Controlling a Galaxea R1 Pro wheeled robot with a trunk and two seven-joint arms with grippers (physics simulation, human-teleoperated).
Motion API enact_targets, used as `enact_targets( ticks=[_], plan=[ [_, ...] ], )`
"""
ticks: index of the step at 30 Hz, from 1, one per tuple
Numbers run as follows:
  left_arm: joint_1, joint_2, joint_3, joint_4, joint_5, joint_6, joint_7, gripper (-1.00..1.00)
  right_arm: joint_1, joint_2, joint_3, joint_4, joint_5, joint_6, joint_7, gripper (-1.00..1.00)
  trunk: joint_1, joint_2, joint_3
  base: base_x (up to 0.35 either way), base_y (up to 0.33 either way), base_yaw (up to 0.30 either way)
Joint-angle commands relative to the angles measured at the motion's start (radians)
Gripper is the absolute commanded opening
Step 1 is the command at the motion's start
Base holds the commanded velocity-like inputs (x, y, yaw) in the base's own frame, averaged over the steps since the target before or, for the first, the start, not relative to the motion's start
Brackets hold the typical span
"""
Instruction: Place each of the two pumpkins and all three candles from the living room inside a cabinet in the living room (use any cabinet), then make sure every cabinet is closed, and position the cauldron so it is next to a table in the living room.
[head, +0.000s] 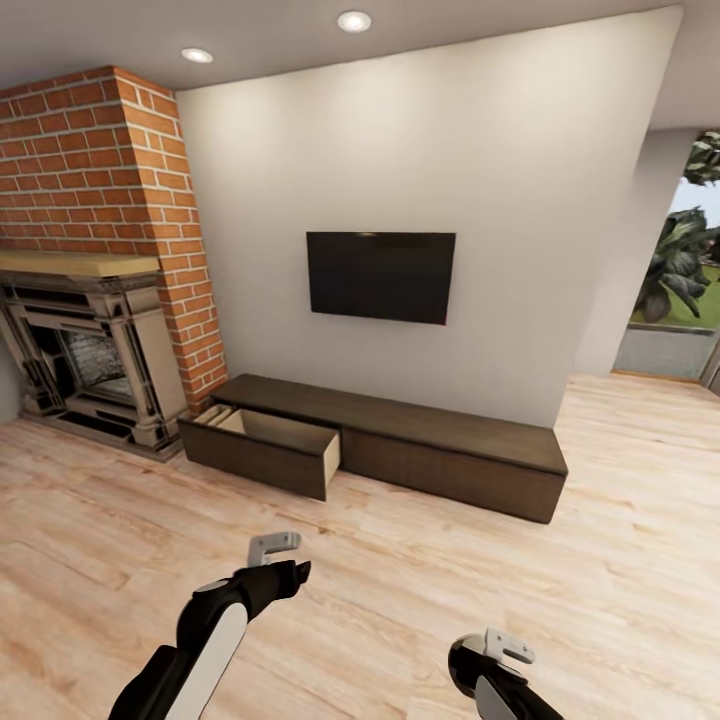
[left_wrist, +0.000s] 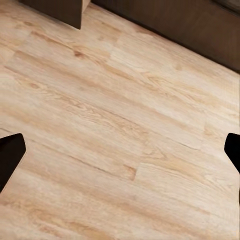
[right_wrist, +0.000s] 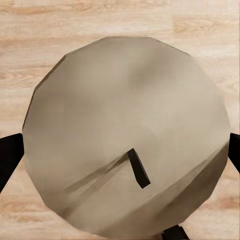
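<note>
The right hand is clamping a stubby beige-tan cylindrical candle between its fingers, wick facing the wrist camera. The left hand is hanging spread apart over the light wood plank floor, near the long dark brown wood cabinet, whose left drawer is standing pulled out.

Living room of a home. Brick fireplace with pale mantel, far left. Black TV mounted on the white far wall. Long low dark wood cabinet beneath it, left drawer pulled open. Light wood plank floor. Recessed ceiling lights.
</note>
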Motion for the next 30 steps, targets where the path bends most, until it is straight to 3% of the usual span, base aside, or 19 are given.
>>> enact_targets(
  ticks=[1, 4, 6, 8, 11, 14, 16, 18, 21, 26, 30],
  plan=[
    [-0.001, 0.002, -0.002, -0.001, 0.011, 0.001, 0.01, 1.0, 0.0, -0.001, 0.009, -0.002, -0.004, 0.006, -0.009, -1.0, 0.001, -0.002, -0.001, 0.257, 0.23, 0.0],
    [-0.001, 0.004, 0.02, 0.001, 0.011, 0.001, 0.01, 1.0, 0.0, -0.001, 0.009, -0.003, -0.004, 0.006, -0.009, -1.0, 0.001, -0.002, -0.001, 0.26, 0.229, 0.0],
    [-0.001, 0.005, 0.08, 0.011, 0.01, 0.001, 0.007, 1.0, 0.0, -0.001, 0.009, -0.003, -0.004, 0.006, -0.009, -1.0, 0.001, -0.002, -0.001, 0.263, 0.225, 0.0],
    [-0.001, 0.005, 0.173, 0.036, 0.011, 0.003, -0.002, 1.0, 0.0, -0.001, 0.009, -0.004, -0.004, 0.006, -0.009, -1.0, 0.001, -0.002, -0.001, 0.264, 0.222, 0.0],
    [-0.002, 0.005, 0.237, 0.057, 0.012, 0.008, -0.009, 1.0, 0.0, -0.001, 0.01, -0.004, -0.004, 0.006, -0.009, -1.0, 0.001, -0.002, -0.001, 0.266, 0.221, 0.0],
    [-0.006, 0.006, 0.251, 0.066, 0.01, 0.048, -0.008, 1.0, 0.0, -0.001, 0.01, -0.004, -0.004, 0.006, -0.009, -1.0, 0.001, -0.002, -0.001, 0.269, 0.217, 0.0],
    [-0.025, 0.007, 0.255, 0.067, 0.009, 0.122, -0.005, 1.0, 0.0, -0.001, 0.01, -0.004, -0.004, 0.006, -0.009, -1.0, 0.001, -0.002, -0.001, 0.274, 0.212, 0.0],
    [-0.106, 0.008, 0.262, 0.072, 0.009, 0.227, -0.003, 1.0, 0.0, -0.001, 0.01, -0.003, -0.004, 0.006, -0.009, -1.0, 0.001, -0.002, -0.001, 0.279, 0.207, 0.0],
    [-0.204, 0.008, 0.269, 0.074, 0.007, 0.319, -0.001, 1.0, 0.0, -0.001, 0.01, -0.003, -0.004, 0.006, -0.009, -1.0, 0.001, -0.002, -0.001, 0.284, 0.203, 0.0],
    [-0.249, 0.013, 0.269, 0.076, -0.002, 0.336, 0.001, 1.0, 0.0, -0.002, 0.008, -0.001, -0.005, 0.006, -0.009, -1.0, 0.001, -0.002, -0.001, 0.285, 0.185, 0.0],
    [-0.26, 0.05, 0.261, 0.087, -0.005, 0.336, 0.001, 1.0, 0.0, -0.002, 0.007, -0.003, -0.005, 0.006, -0.009, -1.0, 0.001, -0.002, -0.001, 0.214, 0.116, 0.0]
  ],
)
